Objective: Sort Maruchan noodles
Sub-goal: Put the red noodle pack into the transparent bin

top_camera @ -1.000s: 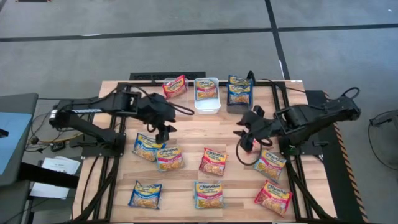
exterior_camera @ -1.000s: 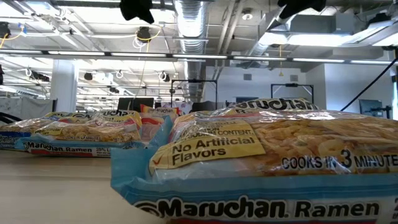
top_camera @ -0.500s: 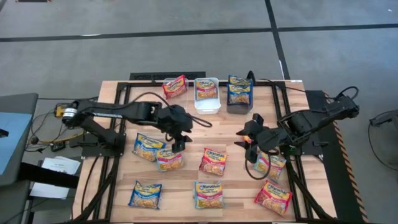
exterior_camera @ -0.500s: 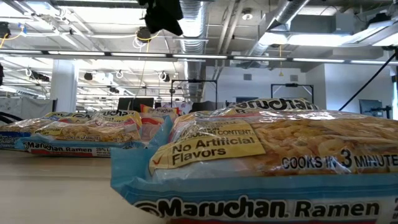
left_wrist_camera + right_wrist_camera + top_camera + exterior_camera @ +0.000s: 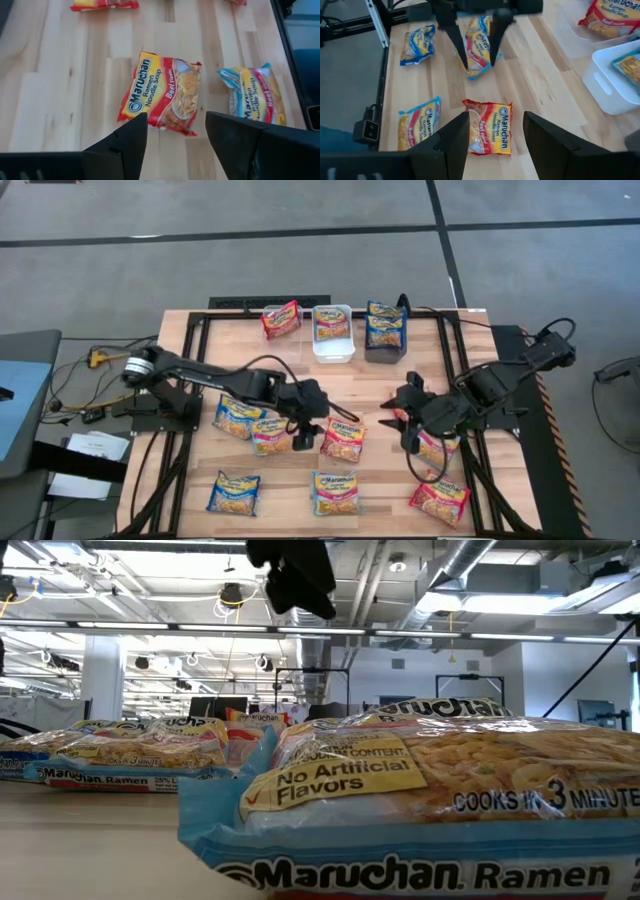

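From overhead I can see the whole spread of Maruchan noodles (image 5: 333,492) on the table (image 5: 375,385); the low view gives me one light blue packet (image 5: 420,805) filling the foreground, more packets at the left and behind, and a dark gripper at the top edge, so I cannot judge reach from it. My landmark is the red beef packet (image 5: 343,439) at the table's middle.

The left gripper (image 5: 303,440) hangs just beside that packet, on its left-arm side. In the left wrist view the fingers (image 5: 122,142) stand wide apart, nothing between them, and the red beef packet (image 5: 161,92) lies ahead of the gap, untouched.

The right gripper (image 5: 408,442) is on the packet's other side, a little farther off, over another packet. The right wrist view shows the same red packet (image 5: 490,128) between its spread fingers (image 5: 451,137) — also empty — with the left gripper beyond it.

Half a second ago the left gripper was over the pink and yellow packet (image 5: 270,436) farther from the landmark; it has moved in towards the red one. The right gripper has crept in slightly too. No packets have shifted.
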